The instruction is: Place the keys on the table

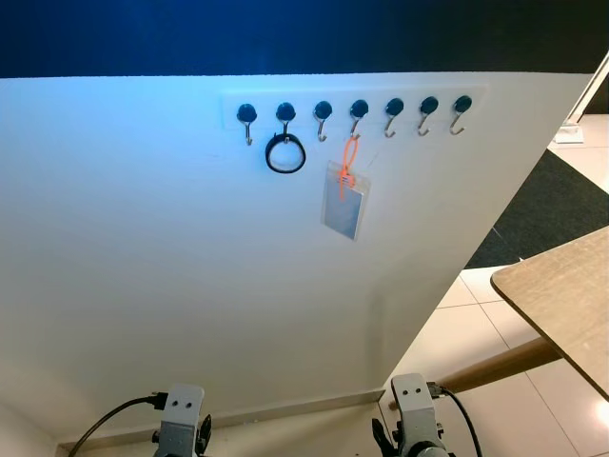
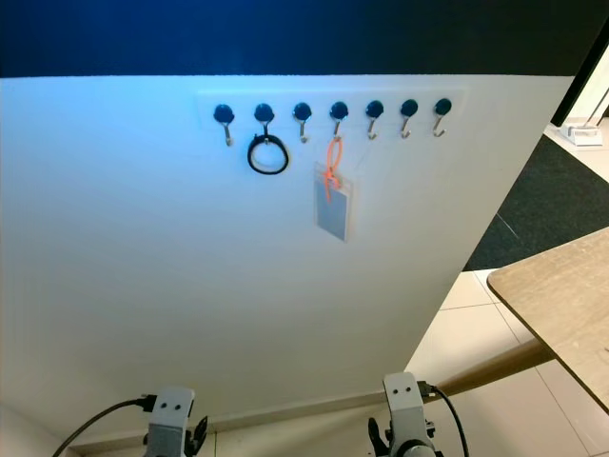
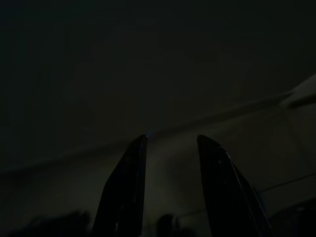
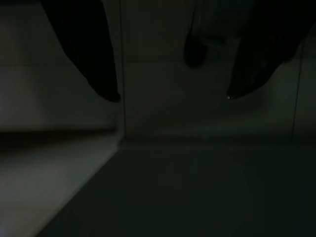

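- Ahead, a white wall [image 1: 190, 267] carries a rail of seven hooks [image 1: 354, 112] near its top, under a dark blue band.
- On the second hook from the left hangs a black ring [image 1: 285, 153].
- From the fourth hook hangs a clear tag [image 1: 344, 200] on an orange loop [image 1: 348, 169]; it lies tilted against the wall, just right of and lower than the ring.
- Whether any keys sit on the ring or the tag cannot be told; these are the only things on the hooks.
- Right of the wall, a wooden table [image 1: 561, 295] juts in, its top bare where it shows, with a slanted wooden leg [image 1: 495, 367] beneath it over pale floor tiles [image 1: 457, 333].
- Beyond the table lies a dark mat [image 1: 552, 205].
- Both arms hang low at the bottom edge, well apart from the hooks and the table.
- Left gripper [image 3: 170, 143]: in its dark wrist view the two black fingers [image 3: 128, 187] stand apart with nothing between them.
- Right gripper [image 4: 170, 96]: its fingers [image 4: 94, 59] are likewise spread and empty, over floor tiles where the wall's foot meets them.
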Motion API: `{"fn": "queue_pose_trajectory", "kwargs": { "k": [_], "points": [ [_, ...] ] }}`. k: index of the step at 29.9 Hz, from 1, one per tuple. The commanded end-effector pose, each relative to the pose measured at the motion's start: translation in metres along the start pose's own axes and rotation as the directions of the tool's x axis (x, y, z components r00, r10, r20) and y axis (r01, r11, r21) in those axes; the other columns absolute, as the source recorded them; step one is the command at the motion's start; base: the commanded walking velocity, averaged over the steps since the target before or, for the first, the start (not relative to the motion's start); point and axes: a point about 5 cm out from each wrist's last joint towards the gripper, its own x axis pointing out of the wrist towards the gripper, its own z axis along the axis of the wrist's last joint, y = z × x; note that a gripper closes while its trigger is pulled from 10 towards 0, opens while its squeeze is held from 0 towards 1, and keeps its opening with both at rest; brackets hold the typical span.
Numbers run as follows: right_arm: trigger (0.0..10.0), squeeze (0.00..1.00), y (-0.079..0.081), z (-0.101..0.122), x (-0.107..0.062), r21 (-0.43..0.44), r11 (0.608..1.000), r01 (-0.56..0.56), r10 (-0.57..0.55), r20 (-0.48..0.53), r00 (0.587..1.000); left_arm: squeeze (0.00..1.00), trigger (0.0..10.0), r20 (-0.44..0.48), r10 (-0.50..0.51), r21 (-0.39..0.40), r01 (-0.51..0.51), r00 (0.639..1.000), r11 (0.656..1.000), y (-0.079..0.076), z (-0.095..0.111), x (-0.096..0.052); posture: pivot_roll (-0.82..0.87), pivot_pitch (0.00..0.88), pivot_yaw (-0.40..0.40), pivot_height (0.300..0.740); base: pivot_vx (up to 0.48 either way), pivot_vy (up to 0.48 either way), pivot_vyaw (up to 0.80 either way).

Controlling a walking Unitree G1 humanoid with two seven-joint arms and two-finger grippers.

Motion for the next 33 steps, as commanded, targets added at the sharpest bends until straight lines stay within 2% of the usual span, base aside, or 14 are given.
{"fn": "queue_pose_trajectory", "kwargs": {
  "k": [1,6,7,9,12,14,15,17,18,20,24,25,26,33],
  "points": [
    [10.0,0.00,-0.001,0.008,0.001,-0.045,0.999,-0.012,0.014,0.059,0.998,0.00,10.0,0.044,-0.025,-0.010,0.025,0.999,1.000,0.004,0.003,-0.003,0.04,0.082,-0.034,0.740,0.000,0.000,0.00],
    [10.0,0.00,-0.003,0.048,-0.003,-0.094,0.995,-0.026,0.059,0.364,0.930,0.00,10.0,0.268,-0.244,0.084,0.230,0.932,0.970,-0.012,0.030,-0.016,0.05,0.089,-0.031,0.740,0.000,0.000,0.00],
    [10.0,0.00,-0.003,0.048,-0.003,-0.094,0.995,-0.026,0.059,0.364,0.930,0.00,10.0,0.268,-0.244,0.084,0.230,0.932,0.970,-0.012,0.030,-0.016,0.05,0.089,-0.031,0.740,0.000,0.000,0.00],
    [10.0,0.00,-0.006,0.065,-0.007,-0.061,0.998,-0.016,0.043,0.477,0.878,0.00,10.0,0.346,-0.246,0.126,0.215,0.906,0.968,-0.011,0.042,-0.019,0.05,0.092,-0.030,0.740,0.000,0.000,0.00],
    [10.0,0.00,-0.010,0.100,-0.016,-0.011,1.000,-0.005,0.011,0.640,0.769,0.00,10.0,0.467,-0.227,0.141,0.182,0.855,0.973,-0.008,0.068,-0.025,0.05,0.097,-0.024,0.740,0.000,0.000,0.00],
    [10.0,0.00,-0.010,0.100,-0.016,-0.011,1.000,-0.005,0.011,0.640,0.769,0.00,10.0,0.467,-0.227,0.141,0.182,0.855,0.973,-0.008,0.068,-0.025,0.05,0.097,-0.024,0.740,0.000,0.000,0.00],
    [10.0,0.00,-0.010,0.108,-0.019,-0.011,1.000,-0.006,0.012,0.670,0.743,0.00,10.0,0.489,-0.227,0.157,0.171,0.843,0.973,-0.007,0.074,-0.026,0.05,0.097,-0.019,0.740,0.000,0.000,0.00],
    [10.0,0.00,-0.005,0.147,-0.033,-0.115,0.993,0.003,0.091,0.798,0.596,0.00,10.0,0.545,-0.240,0.196,0.156,0.803,0.968,-0.007,0.091,-0.032,0.05,0.098,-0.006,0.740,0.000,0.000,0.00],
    [10.0,0.00,-0.005,0.147,-0.033,-0.115,0.993,0.003,0.091,0.798,0.596,0.00,10.0,0.545,-0.240,0.196,0.156,0.803,0.968,-0.007,0.091,-0.032,0.05,0.098,-0.006,0.740,0.000,0.000,0.00],
    [10.0,0.00,-0.002,0.171,-0.044,-0.141,0.990,0.010,0.118,0.859,0.499,0.00,10.0,0.575,-0.235,0.201,0.143,0.783,0.969,-0.007,0.100,-0.035,0.04,0.099,-0.004,0.740,0.000,0.000,0.00],
    [10.0,0.00,0.000,0.189,-0.052,-0.139,0.990,-0.020,0.134,0.892,0.431,0.00,10.0,0.606,-0.214,0.181,0.129,0.766,0.975,-0.008,0.106,-0.039,0.04,0.095,-0.003,0.740,0.000,0.000,0.00],
    [10.0,0.91,0.004,0.195,-0.055,-0.149,0.988,-0.051,0.157,0.901,0.404,0.00,10.0,0.624,-0.220,0.177,0.139,0.750,0.974,-0.011,0.110,-0.041,0.04,0.093,-0.003,0.740,0.000,0.000,0.00],
    [10.0,1.00,0.007,0.197,-0.057,-0.156,0.984,-0.084,0.176,0.904,0.391,0.00,10.0,0.636,-0.238,0.187,0.152,0.734,0.971,-0.015,0.114,-0.044,0.04,0.091,-0.005,0.740,0.000,0.000,0.00],
    [10.0,1.00,0.013,0.207,-0.062,-0.149,0.980,-0.132,0.188,0.910,0.369,0.00,10.0,0.652,-0.280,0.217,0.181,0.705,0.959,-0.024,0.125,-0.049,0.05,0.088,-0.008,0.740,0.000,0.000,0.00]
  ]
}}
